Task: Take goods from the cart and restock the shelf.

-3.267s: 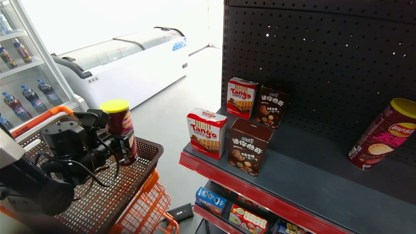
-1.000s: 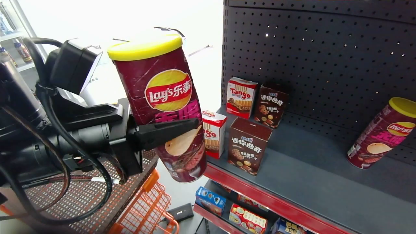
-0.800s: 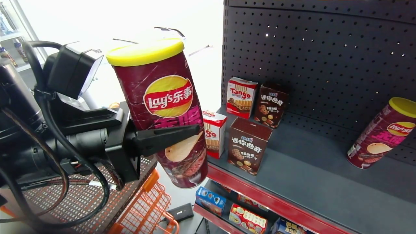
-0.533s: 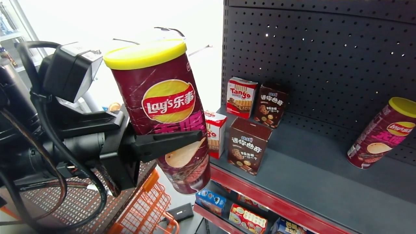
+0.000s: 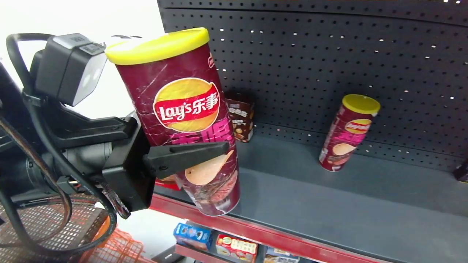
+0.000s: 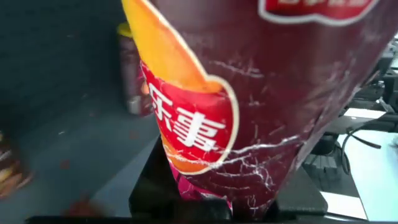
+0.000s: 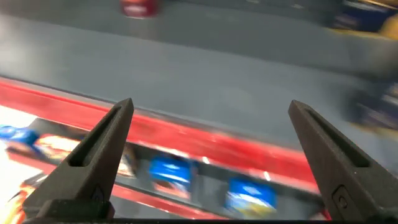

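My left gripper (image 5: pixel 204 148) is shut on a tall maroon chip can (image 5: pixel 182 109) with a yellow lid. It holds the can upright and slightly tilted, with the can's bottom over the red front lip of the dark grey shelf (image 5: pixel 310 204). The same can (image 6: pixel 249 118) shows close up in the left wrist view. A second, identical can (image 5: pixel 347 135) stands tilted at the back of the shelf against the pegboard. My right gripper (image 7: pixel 214 124) is open, with nothing between its fingers, in front of the shelf's red lip (image 7: pixel 249 146).
A brown snack box (image 5: pixel 241 118) stands at the back of the shelf, behind the held can. Boxed goods (image 5: pixel 234 246) fill the lower shelf. The orange cart's mesh basket (image 5: pixel 44 226) is at the lower left. Bare shelf lies between the two cans.
My left gripper lifted the can out of the cart and up beside the shelf. Since half a second ago the head view has shifted right along the shelf, so the camera moved.
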You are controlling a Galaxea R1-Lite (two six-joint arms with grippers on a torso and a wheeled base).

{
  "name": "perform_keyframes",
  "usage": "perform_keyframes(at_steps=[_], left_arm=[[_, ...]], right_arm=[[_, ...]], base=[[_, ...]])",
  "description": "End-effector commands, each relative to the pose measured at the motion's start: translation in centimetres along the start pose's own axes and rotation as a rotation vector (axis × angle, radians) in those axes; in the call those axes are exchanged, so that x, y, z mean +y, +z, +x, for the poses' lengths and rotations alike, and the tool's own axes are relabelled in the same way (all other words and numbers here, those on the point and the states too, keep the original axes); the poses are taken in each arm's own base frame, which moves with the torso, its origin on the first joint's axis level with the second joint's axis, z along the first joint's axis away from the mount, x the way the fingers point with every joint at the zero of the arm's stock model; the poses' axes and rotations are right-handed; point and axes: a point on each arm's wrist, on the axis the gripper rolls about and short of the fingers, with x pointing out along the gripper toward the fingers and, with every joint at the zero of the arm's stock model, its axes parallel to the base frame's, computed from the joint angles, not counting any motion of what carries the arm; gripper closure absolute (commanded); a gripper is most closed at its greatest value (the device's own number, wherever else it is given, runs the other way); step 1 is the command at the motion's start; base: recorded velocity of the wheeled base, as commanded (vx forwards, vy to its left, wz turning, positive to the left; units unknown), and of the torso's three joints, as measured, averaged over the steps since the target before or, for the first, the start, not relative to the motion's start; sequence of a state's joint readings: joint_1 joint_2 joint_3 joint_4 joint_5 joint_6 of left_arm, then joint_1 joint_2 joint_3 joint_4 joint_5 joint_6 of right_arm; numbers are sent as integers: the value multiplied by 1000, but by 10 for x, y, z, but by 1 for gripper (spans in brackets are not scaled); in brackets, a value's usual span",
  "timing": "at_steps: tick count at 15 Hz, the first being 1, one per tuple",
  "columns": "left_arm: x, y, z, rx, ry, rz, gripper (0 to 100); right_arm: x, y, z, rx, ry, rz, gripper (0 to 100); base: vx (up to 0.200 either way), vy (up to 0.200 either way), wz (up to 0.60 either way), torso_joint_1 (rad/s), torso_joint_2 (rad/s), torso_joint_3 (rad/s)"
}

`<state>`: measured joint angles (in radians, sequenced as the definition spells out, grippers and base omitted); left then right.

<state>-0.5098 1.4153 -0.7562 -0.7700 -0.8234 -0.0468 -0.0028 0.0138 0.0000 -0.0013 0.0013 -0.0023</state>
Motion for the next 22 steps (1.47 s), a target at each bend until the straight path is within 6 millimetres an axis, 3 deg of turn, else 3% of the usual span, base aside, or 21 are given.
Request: perform_keyframes(at_steps=[1, 3, 16, 22], left_arm=[[1, -1, 1, 3, 0, -4, 100], [2, -1, 1, 3, 3, -6, 100], [4, -4, -1, 7, 13, -5, 100], [12, -10, 9, -30, 8, 27, 100]], right_arm=[[0, 0, 0, 1, 1, -1, 0], [0, 0, 0, 1, 0, -1, 0], [0, 0, 0, 1, 0, -1, 0], [0, 0, 0, 10, 8, -4, 0]], base=[[0, 0, -600, 2, 7, 2], [0, 0, -600, 2, 5, 2], [0, 0, 0, 0, 0, 0], [0, 0, 0, 0, 0, 0]])
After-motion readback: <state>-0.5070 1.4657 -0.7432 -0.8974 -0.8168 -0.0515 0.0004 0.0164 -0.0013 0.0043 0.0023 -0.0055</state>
